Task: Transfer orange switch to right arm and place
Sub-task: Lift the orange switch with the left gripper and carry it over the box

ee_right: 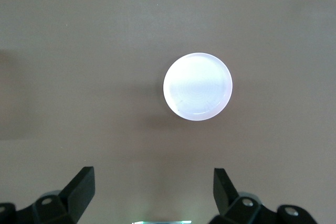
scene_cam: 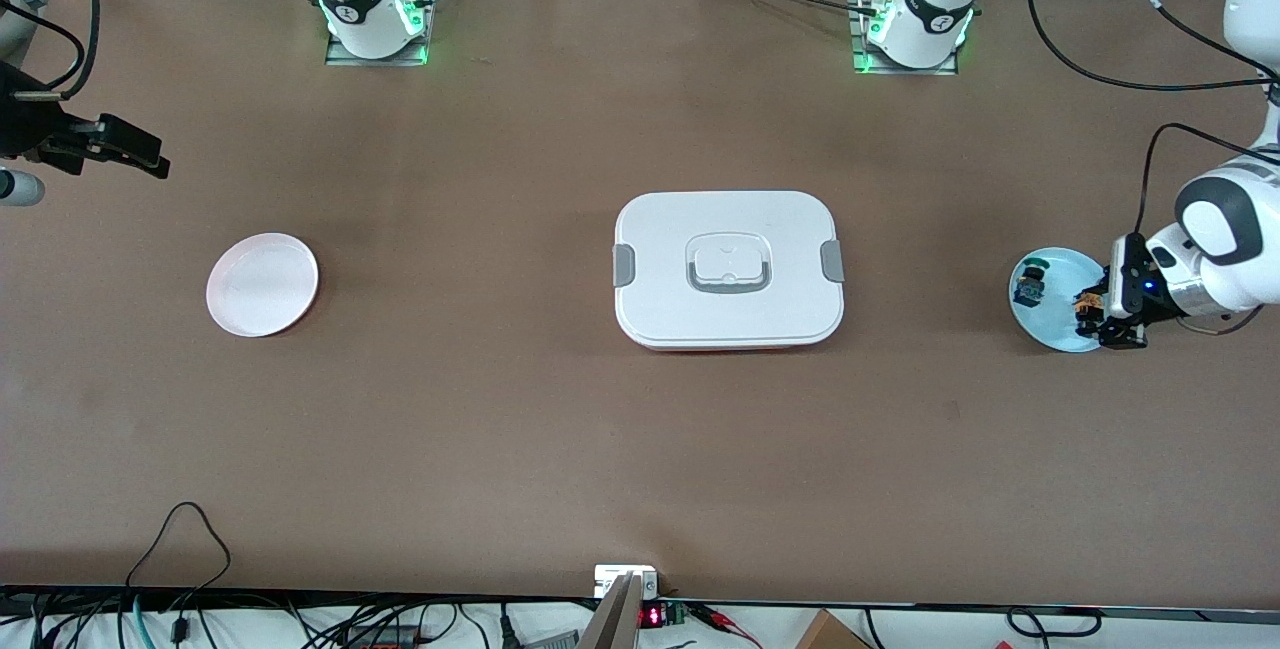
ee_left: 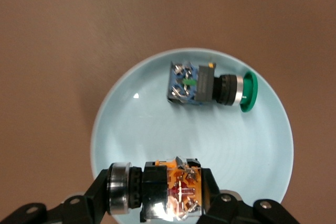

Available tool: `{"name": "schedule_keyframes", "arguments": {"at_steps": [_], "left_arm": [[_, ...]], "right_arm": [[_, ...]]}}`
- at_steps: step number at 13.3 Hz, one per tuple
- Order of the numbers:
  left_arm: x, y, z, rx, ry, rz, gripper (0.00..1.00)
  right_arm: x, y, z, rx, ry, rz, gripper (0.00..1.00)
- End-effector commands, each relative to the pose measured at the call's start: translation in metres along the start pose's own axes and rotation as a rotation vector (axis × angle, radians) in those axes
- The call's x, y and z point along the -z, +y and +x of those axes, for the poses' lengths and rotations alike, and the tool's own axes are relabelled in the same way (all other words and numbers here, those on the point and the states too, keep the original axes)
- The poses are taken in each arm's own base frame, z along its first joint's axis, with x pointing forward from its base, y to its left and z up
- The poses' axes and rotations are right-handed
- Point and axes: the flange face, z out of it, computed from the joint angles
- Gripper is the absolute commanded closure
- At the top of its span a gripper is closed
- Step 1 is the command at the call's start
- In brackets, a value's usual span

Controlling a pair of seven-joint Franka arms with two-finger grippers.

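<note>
The left gripper (ee_left: 168,208) pinches the orange switch (ee_left: 157,188) over the blue plate (ee_left: 131,129) (green switch (ee_left: 212,85) alongside); the right gripper (ee_right: 152,192) waits spread above the worktop (scene_cam: 500,409).

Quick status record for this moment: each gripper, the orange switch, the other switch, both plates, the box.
left gripper: low over the light blue plate, fingers around the orange switch
right gripper: open, waiting up over the table's right-arm end
green switch: lying on the blue plate, untouched
pink plate: toward the right arm's end, nothing on it
white lidded box: mid-table, closed
</note>
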Motion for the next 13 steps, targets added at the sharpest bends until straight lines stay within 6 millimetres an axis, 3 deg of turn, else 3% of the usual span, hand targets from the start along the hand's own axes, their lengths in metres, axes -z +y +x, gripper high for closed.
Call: {"name": "schedule_keyframes", "arguments": {"at_steps": [1, 4, 8, 10, 13], "left_arm": [[0.038, -0.026, 0.018, -0.058, 0.039, -0.025, 1.0], [0.064, -0.054, 0.062, -0.107, 0.094, -0.078, 1.0], [0.097, -0.087, 0.144, 0.0, 0.426, -0.073, 1.0], [0.085, -0.094, 0.19, 0.045, 0.575, -0.168, 1.0], [0.069, -0.128, 0.274, 0.037, 0.952, -0.125, 1.0]], "right_arm": [[0.001, 0.0, -0.007, 0.004, 0.002, -0.003, 0.0], [0.003, 0.0, -0.005, 0.002, 0.013, -0.003, 0.0], [0.002, -0.001, -0.005, -0.004, 0.01, -0.003, 0.0], [0.002, -0.001, -0.004, -0.007, 0.013, -0.003, 0.0], [0.007, 0.002, -0.003, -0.011, 0.025, -0.001, 0.0]]}}
